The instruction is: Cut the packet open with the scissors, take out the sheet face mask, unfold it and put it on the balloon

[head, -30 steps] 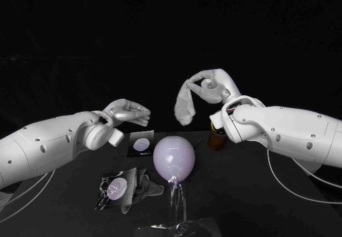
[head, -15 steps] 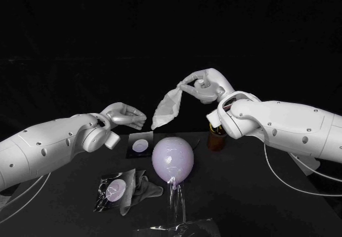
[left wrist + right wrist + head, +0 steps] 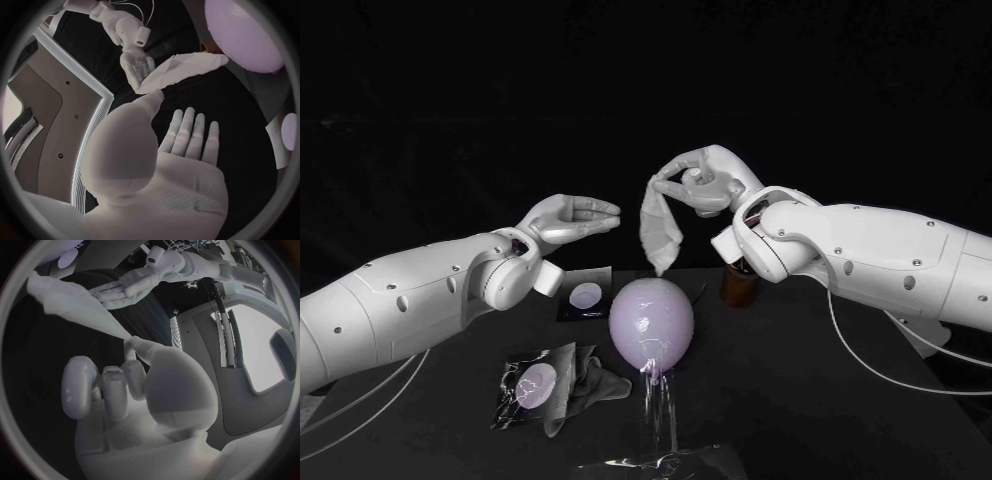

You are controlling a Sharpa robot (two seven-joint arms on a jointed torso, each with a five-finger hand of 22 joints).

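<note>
1. Right hand [image 3: 698,182]: thumb and one finger pinch the top edge of the sheet face mask [image 3: 656,225]. The other fingers are curled in beside the pinch.
2. The sheet face mask hangs straight down from that pinch as a narrow, gathered strip. Its lower tip is directly over the top of the balloon [image 3: 652,320]; I cannot tell whether it touches.
3. Left hand [image 3: 571,216]: the fingers [image 3: 187,130] are stretched out side by side, the thumb stands apart, the palm is bare, and it holds nothing. It is raised above and to the left of the balloon, near the mask but apart from it.
4. The balloon is pale lilac and stands upright on a clear stand [image 3: 661,455] on the black table [image 3: 805,400].
5. The packet [image 3: 538,385] lies crumpled on the table, in front of the balloon and to its left.
6. A flat dark pouch [image 3: 584,293] with a pale oval lies just beside the balloon, behind and to its left.
7. A brown bottle [image 3: 740,285] stands behind the balloon to its right, partly hidden by the right arm.
</note>
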